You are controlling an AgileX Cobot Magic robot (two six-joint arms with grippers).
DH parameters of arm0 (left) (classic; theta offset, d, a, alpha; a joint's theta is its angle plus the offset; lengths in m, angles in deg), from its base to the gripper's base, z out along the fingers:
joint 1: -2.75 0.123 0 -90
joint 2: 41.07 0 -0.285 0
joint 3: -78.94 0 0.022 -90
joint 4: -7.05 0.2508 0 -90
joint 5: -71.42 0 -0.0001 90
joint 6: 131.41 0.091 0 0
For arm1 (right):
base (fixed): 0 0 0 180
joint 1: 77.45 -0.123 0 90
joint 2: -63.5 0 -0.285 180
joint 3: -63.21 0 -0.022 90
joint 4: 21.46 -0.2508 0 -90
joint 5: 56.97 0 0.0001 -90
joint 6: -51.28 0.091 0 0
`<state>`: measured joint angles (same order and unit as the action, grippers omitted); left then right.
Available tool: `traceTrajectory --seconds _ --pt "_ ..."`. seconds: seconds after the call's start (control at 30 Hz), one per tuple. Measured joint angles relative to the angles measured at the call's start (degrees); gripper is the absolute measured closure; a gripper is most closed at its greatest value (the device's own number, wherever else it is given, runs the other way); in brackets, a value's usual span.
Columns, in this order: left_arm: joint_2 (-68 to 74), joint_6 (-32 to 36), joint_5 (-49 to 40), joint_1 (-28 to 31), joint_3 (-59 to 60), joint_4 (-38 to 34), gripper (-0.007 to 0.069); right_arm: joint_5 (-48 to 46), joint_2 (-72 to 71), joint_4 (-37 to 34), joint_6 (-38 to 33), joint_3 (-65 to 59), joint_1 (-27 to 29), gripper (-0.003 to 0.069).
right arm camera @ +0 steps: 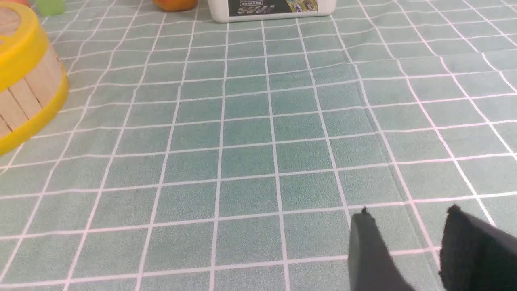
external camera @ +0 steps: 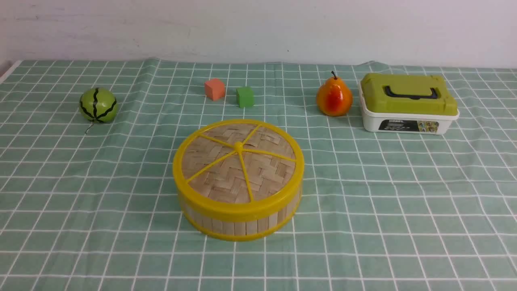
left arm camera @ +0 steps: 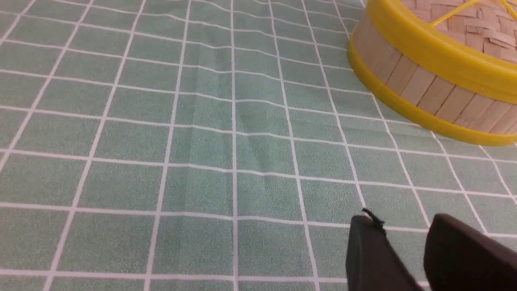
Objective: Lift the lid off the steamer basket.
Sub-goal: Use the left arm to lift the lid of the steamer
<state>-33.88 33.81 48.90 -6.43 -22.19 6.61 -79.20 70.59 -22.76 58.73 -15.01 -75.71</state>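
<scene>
Near the middle of the green checked surface [external camera: 404, 202]: the steamer basket [external camera: 238, 226], with the lid [external camera: 238, 161] sitting flat on top, closed all round. Far left, a toy watermelon [external camera: 98, 104]. Far behind the basket, an orange cube [external camera: 214, 89] and a green cube [external camera: 245, 97], side by side but apart. Far right, a toy pear [external camera: 334, 98] just beside a white box [external camera: 408, 117] with a green top and black handle. All of these seen whole only from the front.

Seen only from the wrists: the left gripper [left arm camera: 404, 220], low over the cloth, left of the basket and nearer, jaws spread apart with cloth showing between. Same for the right gripper [right arm camera: 408, 214], on the right side, jaws spread, well apart from the basket. Just an edge of the basket in each wrist view. From the right wrist, also the foot of the white box.
</scene>
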Motion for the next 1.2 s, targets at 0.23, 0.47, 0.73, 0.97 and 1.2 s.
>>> traceTrajectory --seconds 0.23,0.47,0.73,0.97,1.2 --pt "0.0 0.0 0.0 0.0 0.0 0.0 0.0411 0.0 0.0 0.0 0.0 0.0 0.0 0.0418" --pt "0.0 0.0 0.0 0.0 0.0 0.0 0.0406 0.0 0.0 0.0 0.0 0.0 0.0 0.0418" --pt "0.0 0.0 0.0 0.0 0.0 0.0 0.0403 0.0 0.0 0.0 0.0 0.0 0.0 0.0418" --pt "0.0 0.0 0.0 0.0 0.0 0.0 0.0398 0.0 0.0 0.0 0.0 0.0 0.0 0.0418" --pt "0.0 0.0 0.0 0.0 0.0 0.0 0.0394 0.0 0.0 0.0 0.0 0.0 0.0 0.0418"
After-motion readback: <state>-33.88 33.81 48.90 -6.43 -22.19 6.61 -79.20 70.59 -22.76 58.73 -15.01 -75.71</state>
